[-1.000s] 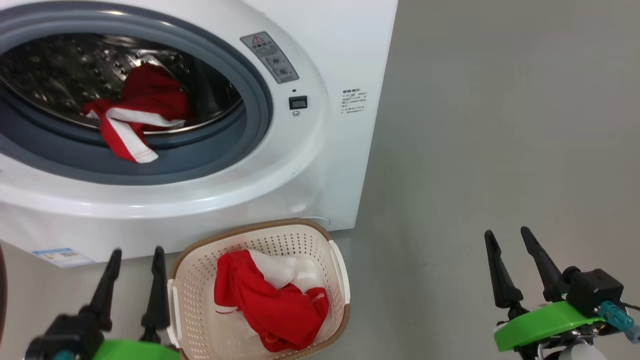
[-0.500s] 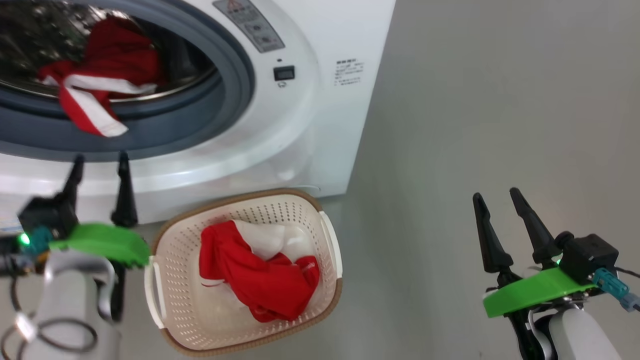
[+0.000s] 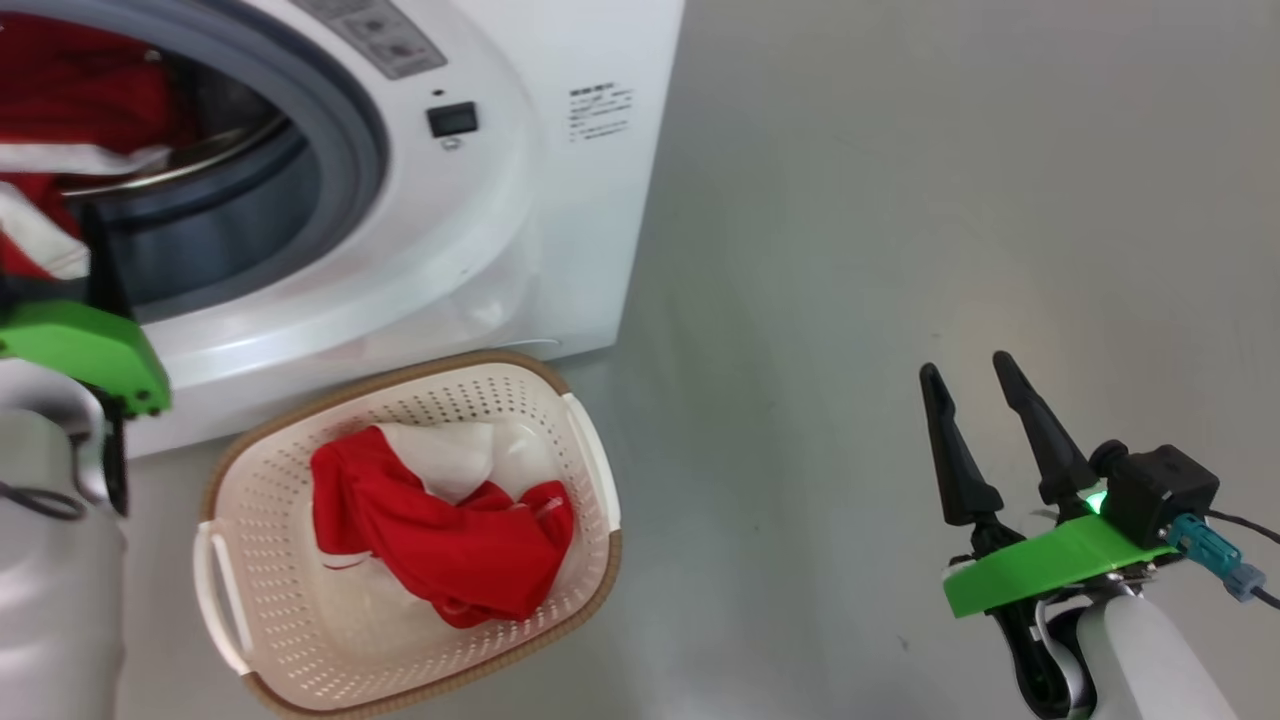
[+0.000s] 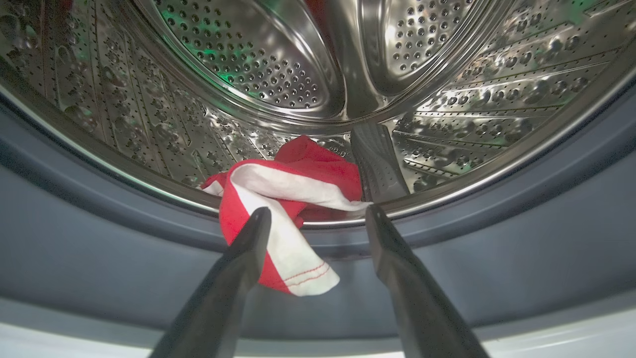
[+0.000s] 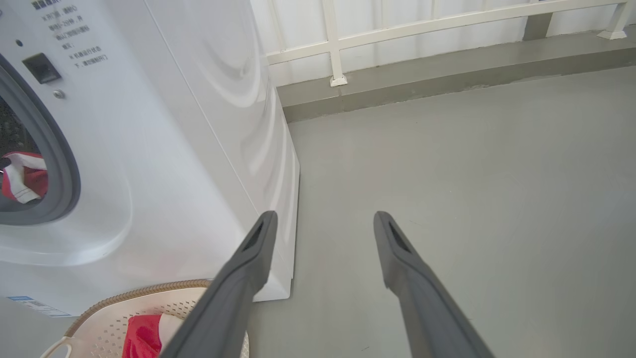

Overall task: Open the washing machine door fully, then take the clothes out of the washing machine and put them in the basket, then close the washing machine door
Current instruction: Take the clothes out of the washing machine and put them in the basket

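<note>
Left wrist view, inside the washing machine [image 4: 248, 64] — left hand [image 4: 318, 213], fingers spread and empty, frames red-and-white clothes [image 4: 293, 186] draped over the gasket [image 4: 99, 248]. Head view adds the basket [image 3: 450, 398] holding another garment [image 3: 440, 545]; right hand [image 3: 965, 365] open, empty.

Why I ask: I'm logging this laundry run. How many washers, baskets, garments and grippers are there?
Washer: 1
Basket: 1
Garments: 2, one in basket, one in drum
Grippers: 2, left gripper, right gripper
Total: 6
</note>
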`<state>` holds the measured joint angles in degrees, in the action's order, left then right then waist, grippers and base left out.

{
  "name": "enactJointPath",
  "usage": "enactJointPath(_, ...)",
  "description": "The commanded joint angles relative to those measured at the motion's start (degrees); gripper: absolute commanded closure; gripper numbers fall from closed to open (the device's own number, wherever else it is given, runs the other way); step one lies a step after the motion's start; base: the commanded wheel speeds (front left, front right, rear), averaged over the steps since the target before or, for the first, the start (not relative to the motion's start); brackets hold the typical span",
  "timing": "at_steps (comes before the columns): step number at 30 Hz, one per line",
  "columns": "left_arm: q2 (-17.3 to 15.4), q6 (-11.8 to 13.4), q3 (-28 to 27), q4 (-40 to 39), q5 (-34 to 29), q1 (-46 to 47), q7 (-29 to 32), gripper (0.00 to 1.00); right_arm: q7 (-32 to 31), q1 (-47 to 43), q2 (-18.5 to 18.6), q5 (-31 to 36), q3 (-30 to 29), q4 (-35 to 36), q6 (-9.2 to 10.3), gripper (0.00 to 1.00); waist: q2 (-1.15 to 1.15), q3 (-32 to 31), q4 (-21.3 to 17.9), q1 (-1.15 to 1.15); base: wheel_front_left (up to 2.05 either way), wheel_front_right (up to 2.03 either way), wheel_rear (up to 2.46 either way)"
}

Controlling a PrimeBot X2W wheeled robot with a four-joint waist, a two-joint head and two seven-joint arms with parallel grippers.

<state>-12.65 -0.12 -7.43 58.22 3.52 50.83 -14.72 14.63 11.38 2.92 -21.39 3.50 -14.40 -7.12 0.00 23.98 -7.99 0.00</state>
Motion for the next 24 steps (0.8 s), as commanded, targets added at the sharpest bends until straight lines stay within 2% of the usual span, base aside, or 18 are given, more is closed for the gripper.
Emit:
enactJointPath(1,-3.79,1.35,-1.08,0.69,-0.65,2.04,-0.28,0.00,0.37,1.27,-0.03,-0.61,1.82,1.59,-0.36,0.00,0.00,1.61,-1.78,0.00,0.00,0.00,0.00)
enactJointPath(12,-7.79,6.19,-0.25,10.57,-1.84,8.11,-0.23,0.00,0.37,1.92,-0.03,-1.08,2.85,1.99,-0.36,0.00,0.00,3.24,-3.52,0.00,0.00,0.00,0.00)
enactJointPath(21,-9.73,6.34,0.97,14.30,-1.97,9.38,1.62,0.00,0.37,2.46,-0.04,-1.44,3.63,2.06,-0.36,0.00,0.00,4.02,-4.30,0.00,0.00,0.00,0.00)
enactJointPath(22,-9.81,6.38,1.11,14.43,-1.96,9.41,1.59,0.09,0.37,2.50,-0.04,-1.46,3.68,2.04,-0.36,0.00,0.00,4.06,-4.30,0.00,0.00,0.00,0.00)
enactJointPath(24,-9.88,6.39,1.32,14.67,-1.88,9.38,1.56,0.54,0.37,2.55,-0.04,-1.52,3.77,2.00,-0.36,0.00,0.00,4.06,-4.27,0.00,0.00,0.00,0.00)
